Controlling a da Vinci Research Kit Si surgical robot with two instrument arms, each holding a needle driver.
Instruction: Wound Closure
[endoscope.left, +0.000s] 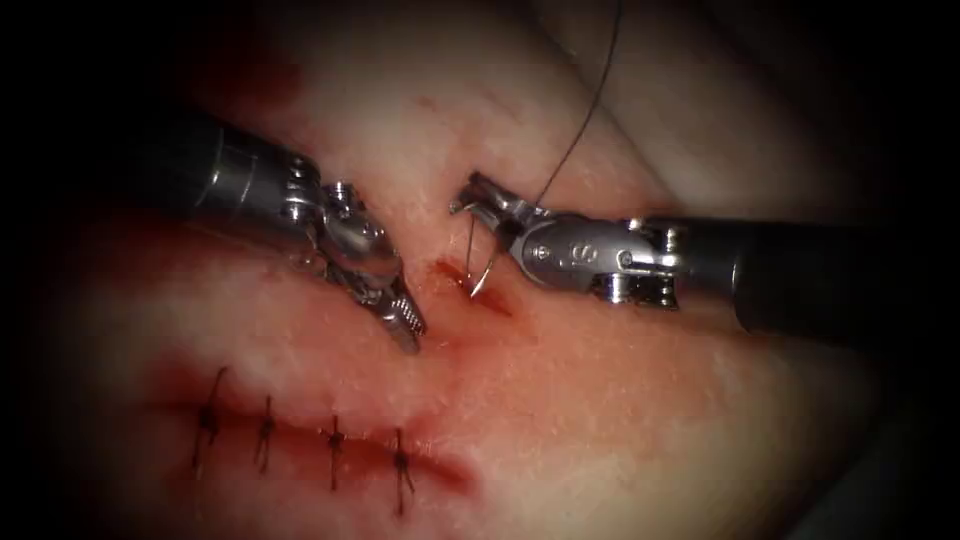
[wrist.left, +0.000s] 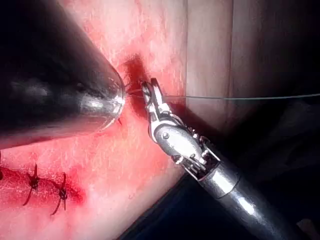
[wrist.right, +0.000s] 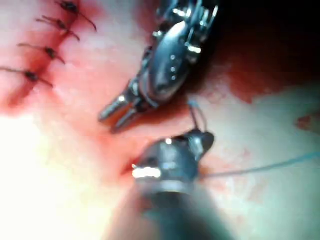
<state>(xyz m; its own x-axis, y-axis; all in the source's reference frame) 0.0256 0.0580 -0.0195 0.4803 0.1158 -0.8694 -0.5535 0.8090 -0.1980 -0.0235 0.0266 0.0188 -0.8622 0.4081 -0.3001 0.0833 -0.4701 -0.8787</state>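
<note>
My right tool (endoscope.left: 472, 197) comes in from the right with its jaws shut on the curved needle (endoscope.left: 488, 265) near its tail end. The needle arcs down from the jaws, and its tip touches the tissue at the small open cut (endoscope.left: 495, 298); how deep it sits I cannot tell. Thread (endoscope.left: 585, 120) runs from those jaws up and away. My left tool (endoscope.left: 408, 328) hovers just left of the cut, its jaws slightly open and holding nothing. The right wrist view shows the left tool (wrist.right: 116, 116) beside the needle (wrist.right: 196, 114). In the left wrist view are the right tool (wrist.left: 149, 92) and the thread (wrist.left: 240, 97).
A closed cut with several dark stitches (endoscope.left: 335, 440) lies on the near tissue to the left. Red fluid (endoscope.left: 455, 272) stains the tissue around the open cut. A pale fold of tissue (endoscope.left: 700, 120) rises at the far right.
</note>
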